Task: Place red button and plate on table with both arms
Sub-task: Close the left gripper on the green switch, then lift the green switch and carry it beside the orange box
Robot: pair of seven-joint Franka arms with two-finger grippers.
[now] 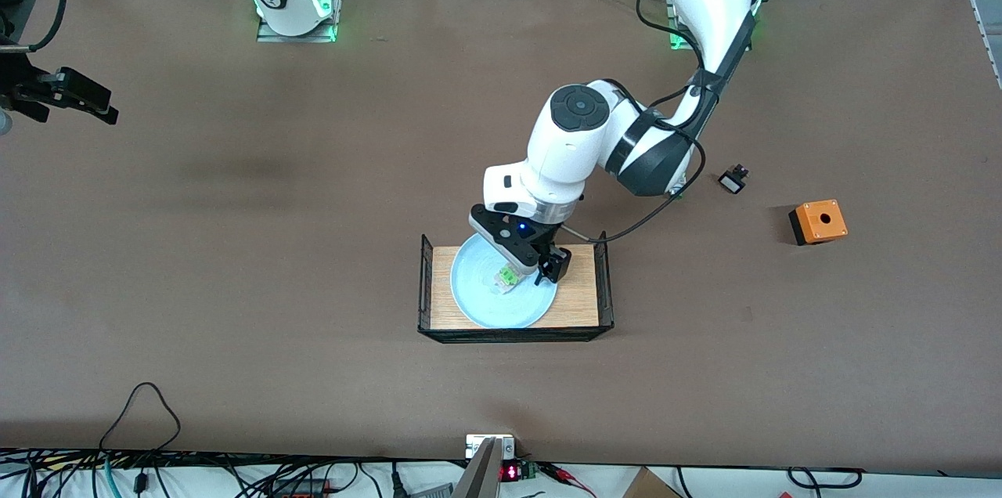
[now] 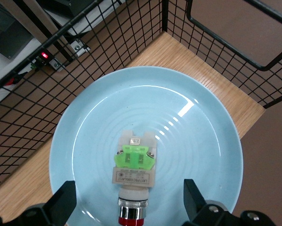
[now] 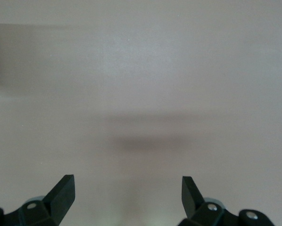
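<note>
Left gripper (image 1: 540, 267) hovers low over the light blue plate (image 2: 84, 122), fingers (image 2: 65, 200) spread wide and straddling the red button (image 2: 134, 167), which lies flat on the plate directly below with its red cap toward the gripper. Plate sits on the wood-topped rack (image 1: 583, 302) with black mesh ends, on the brown table (image 1: 235, 286). Right gripper (image 3: 127, 195) waits over bare tabletop toward the right arm's end, fingers also wide, holding nothing.
</note>
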